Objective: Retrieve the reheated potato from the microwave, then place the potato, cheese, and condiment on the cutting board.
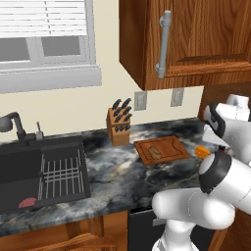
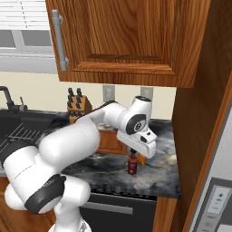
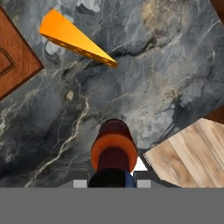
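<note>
No readable writing or brand on the condiment (image 3: 113,151), nor elsewhere. Gripper (image 2: 133,156) pointing down, narrowed onto the condiment's top, bottle upright with its base at or just above the dark marble counter (image 2: 104,167); contact with the surface impossible to judge. Cheese (image 3: 74,38) lying on the counter just beyond the bottle, apart from it. Cutting board (image 1: 162,149) resting on the counter beside the knife block (image 1: 119,122), potato (image 1: 155,151) on it near its middle. Cheese between board and bottle, off the board.
</note>
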Controlling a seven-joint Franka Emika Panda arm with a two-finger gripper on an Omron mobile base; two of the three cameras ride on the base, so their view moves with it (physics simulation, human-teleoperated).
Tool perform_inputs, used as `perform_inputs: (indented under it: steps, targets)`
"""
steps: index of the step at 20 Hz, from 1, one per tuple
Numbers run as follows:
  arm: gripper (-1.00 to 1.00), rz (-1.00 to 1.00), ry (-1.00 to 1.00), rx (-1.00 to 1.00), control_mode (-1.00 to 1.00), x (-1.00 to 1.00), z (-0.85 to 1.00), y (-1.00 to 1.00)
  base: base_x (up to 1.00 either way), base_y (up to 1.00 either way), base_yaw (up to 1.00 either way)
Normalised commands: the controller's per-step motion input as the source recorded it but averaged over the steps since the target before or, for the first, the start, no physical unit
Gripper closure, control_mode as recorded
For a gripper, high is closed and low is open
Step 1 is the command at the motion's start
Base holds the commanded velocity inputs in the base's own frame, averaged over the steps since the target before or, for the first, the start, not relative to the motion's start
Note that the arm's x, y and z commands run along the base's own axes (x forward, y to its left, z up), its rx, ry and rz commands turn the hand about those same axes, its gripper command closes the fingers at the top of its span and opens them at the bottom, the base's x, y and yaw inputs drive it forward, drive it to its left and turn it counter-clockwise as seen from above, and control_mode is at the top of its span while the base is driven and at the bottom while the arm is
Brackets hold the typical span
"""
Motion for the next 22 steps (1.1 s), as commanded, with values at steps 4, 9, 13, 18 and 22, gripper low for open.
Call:
perform_inputs:
  steps: [4, 9, 13, 18, 22]
  targets:
    - [1.00, 0.04, 0.00, 0.00, -1.00, 0.01, 0.29, 0.47, 0.00, 0.00, 0.00]
    - [1.00, 0.03, -0.07, -0.01, -1.00, 0.13, 0.11, 0.51, 0.00, 0.00, 0.00]
    - [1.00, 0.02, -0.09, 0.00, -1.00, 0.18, 0.00, 0.42, 0.00, 0.00, 0.00]
    - [1.00, 0.05, -0.13, 0.00, -1.00, 0.20, 0.00, 0.39, 0.00, 0.00, 0.00]
    - [1.00, 0.10, -0.10, 0.00, -1.00, 0.21, 0.00, 0.29, 0.00, 0.00, 0.00]
